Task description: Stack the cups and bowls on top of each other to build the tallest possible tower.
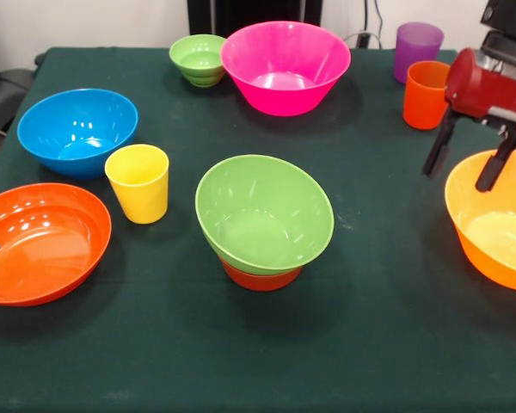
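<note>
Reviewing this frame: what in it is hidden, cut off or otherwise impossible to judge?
All in the front view:
- Small red-orange bowl: mostly hidden under the medium green bowl; only its lower edge shows.
- Large yellow-orange bowl: cut off by the right edge.
- Purple cup: its base is hidden behind the orange cup.
- End effector: arm above cut off.

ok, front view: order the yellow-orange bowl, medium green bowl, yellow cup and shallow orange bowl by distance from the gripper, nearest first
1. Yellow-orange bowl, right edge, directly below the gripper, whose open fingers hang at its rim.
2. Medium green bowl, table centre, resting on a small red-orange bowl.
3. Yellow cup, left of centre.
4. Shallow orange bowl, far left edge.
</note>
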